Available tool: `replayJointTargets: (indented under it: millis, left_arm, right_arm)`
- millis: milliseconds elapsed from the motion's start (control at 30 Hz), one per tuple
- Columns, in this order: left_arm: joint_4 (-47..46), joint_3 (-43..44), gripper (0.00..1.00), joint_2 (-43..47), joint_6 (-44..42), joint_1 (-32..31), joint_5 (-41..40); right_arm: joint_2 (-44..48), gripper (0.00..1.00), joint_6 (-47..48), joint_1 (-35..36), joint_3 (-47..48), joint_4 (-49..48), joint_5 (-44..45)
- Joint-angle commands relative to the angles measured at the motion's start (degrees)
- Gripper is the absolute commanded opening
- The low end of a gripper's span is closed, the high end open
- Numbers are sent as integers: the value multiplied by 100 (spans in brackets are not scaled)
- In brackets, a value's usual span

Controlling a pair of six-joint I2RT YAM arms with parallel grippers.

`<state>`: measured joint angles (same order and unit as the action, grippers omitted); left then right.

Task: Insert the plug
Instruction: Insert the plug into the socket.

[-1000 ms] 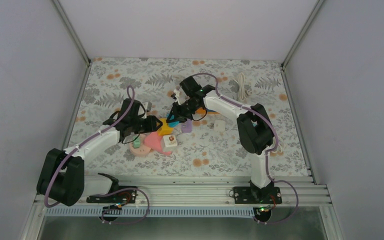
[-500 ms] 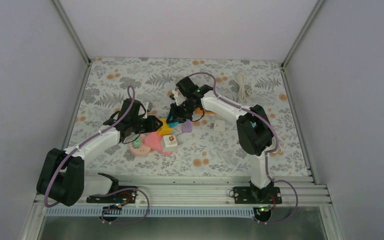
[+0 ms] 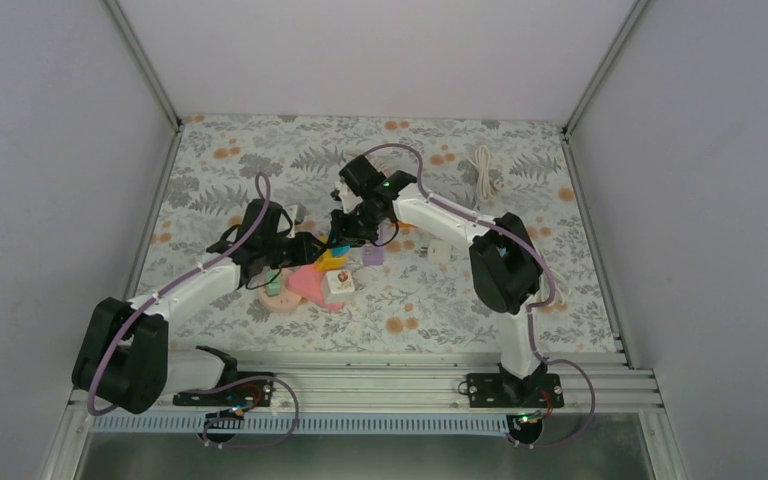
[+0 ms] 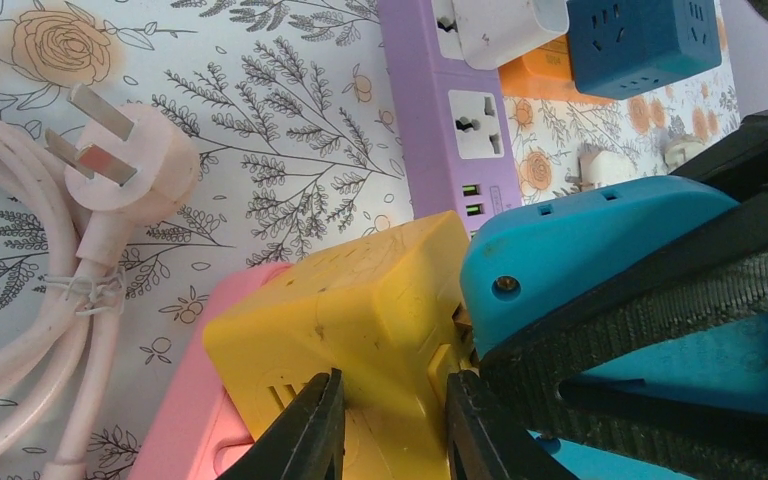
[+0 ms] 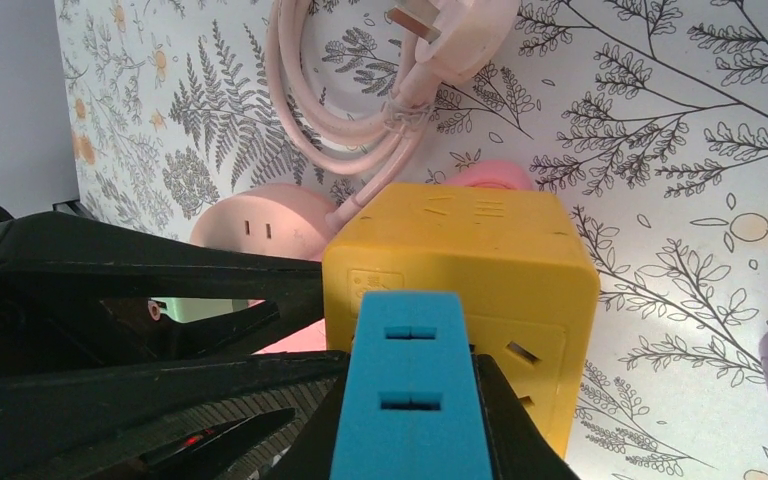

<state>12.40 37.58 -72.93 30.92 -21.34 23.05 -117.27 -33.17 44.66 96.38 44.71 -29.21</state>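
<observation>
The right tool [image 3: 344,234], pinching the blue plug [image 5: 410,400], has swung toward 8 o'clock against the yellow socket cube [image 5: 460,255] clamped by the left tool [image 4: 390,412]; insertion looks close.

Landmark: yellow cube [image 4: 360,300].

- Left side of cube: taken by the left gripper [image 4: 392,425], fingers clamped on it.
- Right side: right gripper [image 3: 345,232] and blue plug [image 5: 410,400] sit hard against the cube face, with no way through.
- Under and left: pink strip [image 3: 305,285] touches the cube.
- Just to the right: purple strip [image 4: 460,110], with only a narrow lane of cloth between.
- Left in the left wrist view: pink cord [image 4: 20,330] lies apart from the cube, with bare cloth between.
- Far beyond: open table cloth [image 3: 260,150]. White cable [image 3: 481,172] sits well apart in the far right corner.
</observation>
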Motion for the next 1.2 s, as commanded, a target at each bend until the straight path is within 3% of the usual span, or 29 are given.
replayJointTargets:
  millis: [0,367,533,1167]
  left_arm:
    - [510,-292,27,-156,31,-45,-483]
    - [570,-286,26,-140,11,-42,-555]
    - [547,-306,25,-164,11,-44,-545]
    - [469,-342,25,-185,6,-40,-457]
  right_arm:
    - [-363,4,-46,148,-369,291,158]
    - [-172,4,283,-356,-959,-569,-1417]
    - [-236,4,458,-505,-1048,-620,-1640]
    - [-420,4,464,-432,-857,-261,-905]
